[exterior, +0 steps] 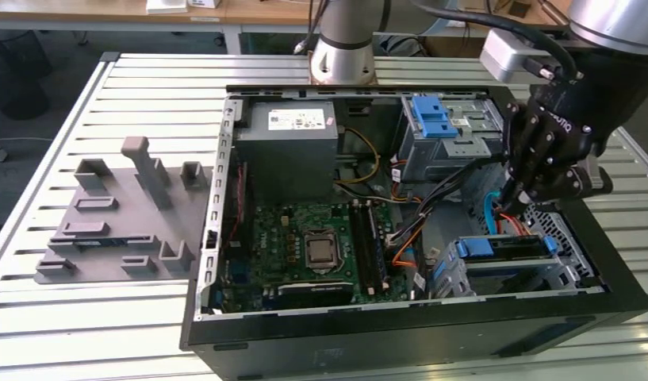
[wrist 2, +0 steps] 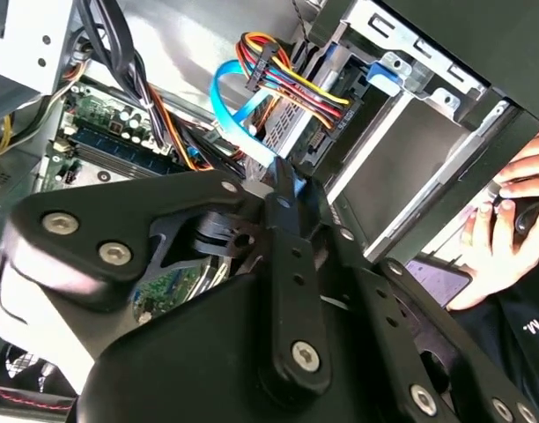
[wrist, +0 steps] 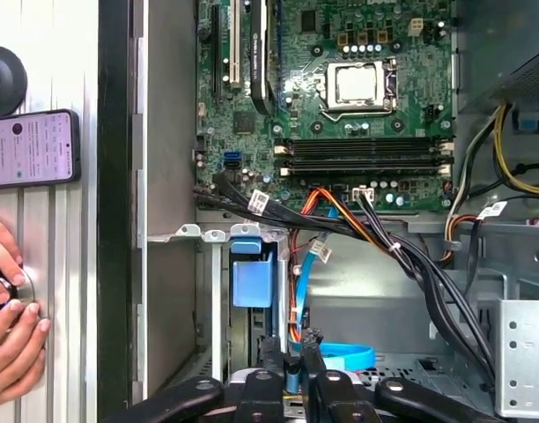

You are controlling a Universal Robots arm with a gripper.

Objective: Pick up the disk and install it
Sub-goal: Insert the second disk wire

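The disk sits in the drive cage at the case's front corner, on the exterior view's right, with its blue carrier frame facing up. In the second wrist view a bundle of coloured wires is plugged into the disk. My gripper hangs inside the case just above and behind the cage. Its fingertips are pinched on a light-blue flat cable that loops beside the disk. In the first wrist view the gripper holds a blue bit of that cable.
The open computer case holds a motherboard, a grey power-supply box and an upper cage with a blue ridged latch. A grey fixture lies on the table. A person's hand and a phone are beside the case.
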